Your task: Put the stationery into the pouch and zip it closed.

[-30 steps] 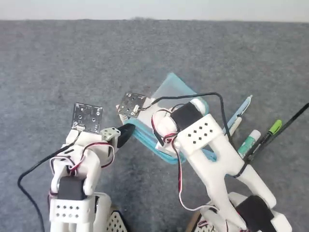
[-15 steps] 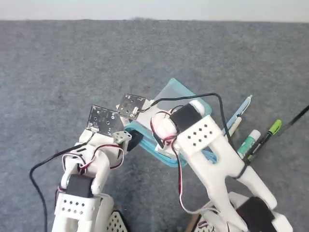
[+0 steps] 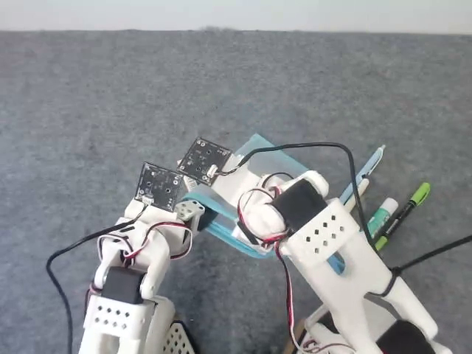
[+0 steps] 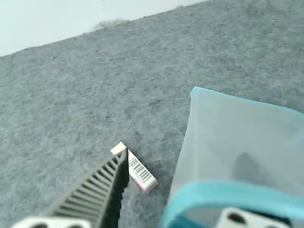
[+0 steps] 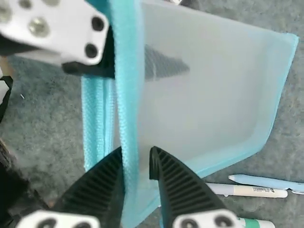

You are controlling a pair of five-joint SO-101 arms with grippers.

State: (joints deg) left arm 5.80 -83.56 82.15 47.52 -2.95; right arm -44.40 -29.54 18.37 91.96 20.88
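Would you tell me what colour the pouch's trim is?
The trim is turquoise, clearest in the right wrist view.

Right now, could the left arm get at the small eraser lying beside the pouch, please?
Probably yes: the eraser lies on bare mat right beside one fingertip of the left pincer, nothing between. Its other finger sits inside the pouch, so it should withdraw first.

I work at a bare robot test bench: a coarse grey felt mat [image 3: 88, 96], with a plain white wall [image 3: 221, 13] behind the mat.
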